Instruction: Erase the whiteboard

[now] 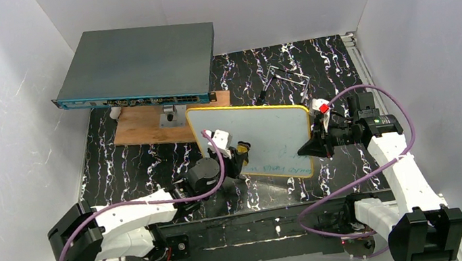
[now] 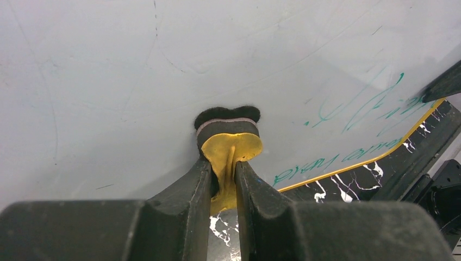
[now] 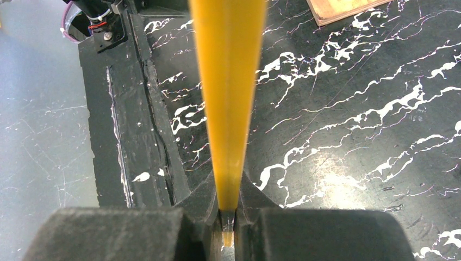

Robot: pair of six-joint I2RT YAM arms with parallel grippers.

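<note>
Clamping whiteboard edge — right tool, long axis left-right, left tool pinching eraser.

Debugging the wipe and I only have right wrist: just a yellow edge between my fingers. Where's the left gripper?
Observer: The left gripper is shut on a yellow-backed eraser, its felt on the whiteboard face.
Operator: Board clean?
Observer: No, there's green writing along its near edge, between the eraser and the right gripper.
Operator: Anything beyond the board?
Observer: A dark-grey flat box at the far left of the table.
</note>
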